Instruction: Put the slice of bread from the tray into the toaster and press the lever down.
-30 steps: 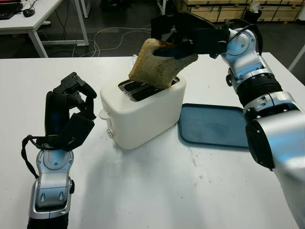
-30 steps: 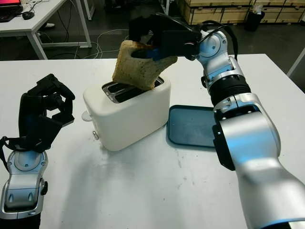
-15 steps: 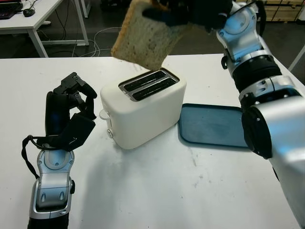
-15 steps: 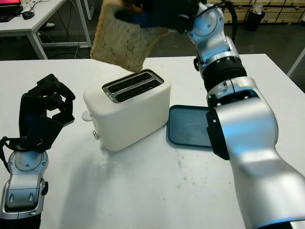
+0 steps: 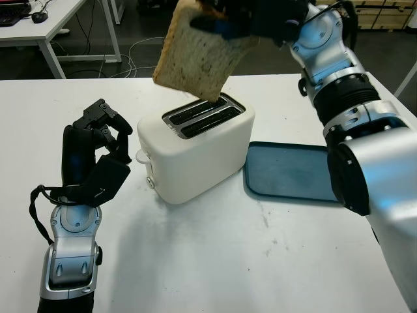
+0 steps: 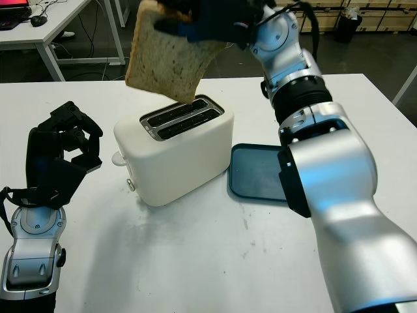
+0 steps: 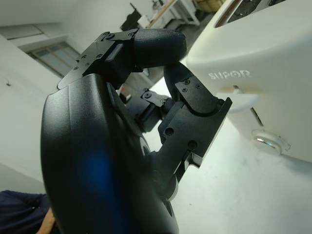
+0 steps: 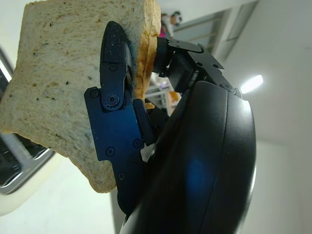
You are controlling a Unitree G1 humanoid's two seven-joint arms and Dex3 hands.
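The slice of bread (image 5: pixel 199 55) is gripped by the right hand (image 5: pixel 251 16) above the toaster (image 5: pixel 195 147), whose slots are empty; the blue tray (image 5: pixel 290 173) is empty; the left hand (image 5: pixel 91 160) is curled near the table's left edge

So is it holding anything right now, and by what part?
Yes: the right hand pinches the bread by its upper edge, above the toaster. The left hand holds nothing.

A robotics lab or workshop room. A broad white worktable (image 5: pixel 215 261) stands on a dark floor, with loose white cables (image 5: pixel 146 55) trailing across that floor behind it. A second white desk (image 5: pixel 49 26) stands at the back left, and light wooden crates (image 6: pixel 306 13) line the far wall.
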